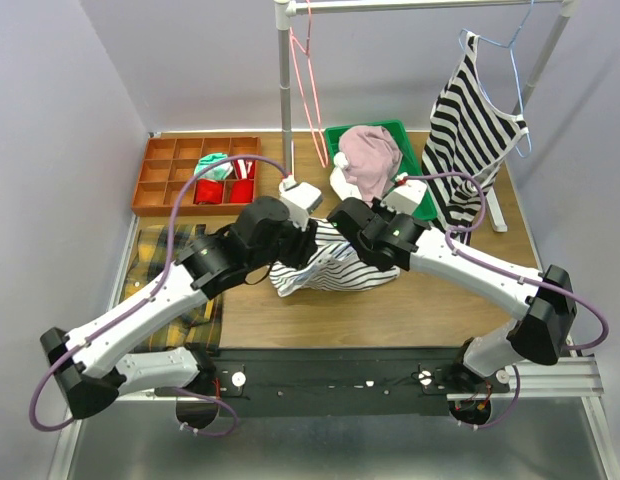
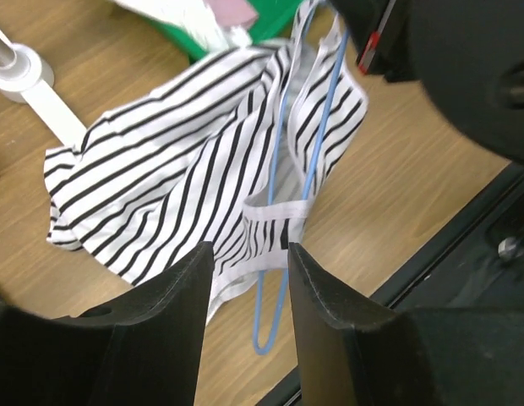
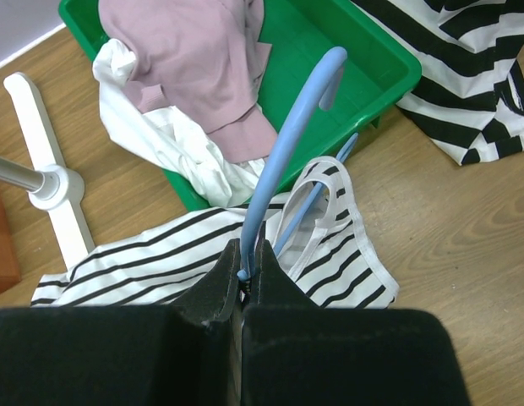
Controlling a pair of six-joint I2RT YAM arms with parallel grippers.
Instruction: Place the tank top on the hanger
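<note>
The green bin (image 3: pixel 382 52) holds a pink garment (image 3: pixel 194 59) over white cloth (image 3: pixel 173 148); the compartment tray (image 1: pixel 160 182) has red pieces (image 1: pixel 225 190) in it. The tank top (image 2: pixel 161 186) lies crumpled on the table before the bin; the hanger (image 3: pixel 283 152) runs through it, hook towards the bin, far corner towards the near table edge. The right gripper (image 3: pixel 245 271) is clamped on its neck; the left gripper (image 2: pixel 251 252) hangs above with fingers apart.

The wooden table (image 1: pixel 390 310) carries a crumpled thin-striped white tank top (image 1: pixel 335 270), green plastic bin (image 1: pixel 340 135), orange compartmented tray (image 1: pixel 195 141), and plaid cloth (image 1: pixel 150 255) at the left edge
</note>
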